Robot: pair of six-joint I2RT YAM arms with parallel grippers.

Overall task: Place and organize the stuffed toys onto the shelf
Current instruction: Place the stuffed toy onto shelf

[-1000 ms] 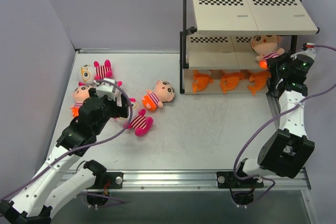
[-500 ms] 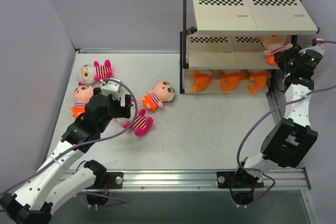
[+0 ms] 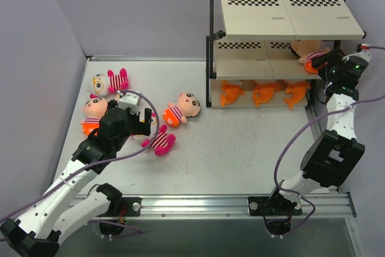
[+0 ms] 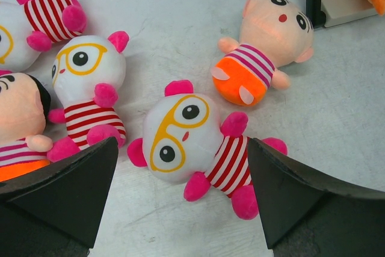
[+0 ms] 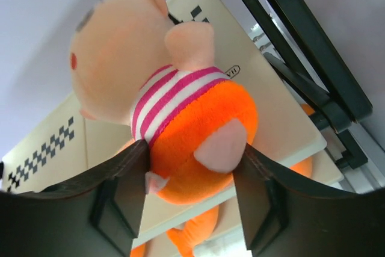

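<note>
Shows right hand (image 5: 191, 154) at far right, fingers flanking a striped doll (image 5: 180, 106) at the shelf's (image 3: 252, 58) middle board above the sharks (image 3: 263, 93), likely sorting by kind, grip or release unclear, and left hand (image 4: 181, 145) gaping empty over a glasses toy (image 4: 198, 148) on the desk (image 3: 240, 142), poised to fetch.

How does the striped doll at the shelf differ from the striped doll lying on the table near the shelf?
The shelf doll is at the middle board of the shelf; the table doll lies on the table. The right gripper flanks the shelf doll; none is at the table doll. The shelf doll's face is mostly hidden; the table doll lies face up. Both have peach heads, striped tops, orange bottoms.
</note>
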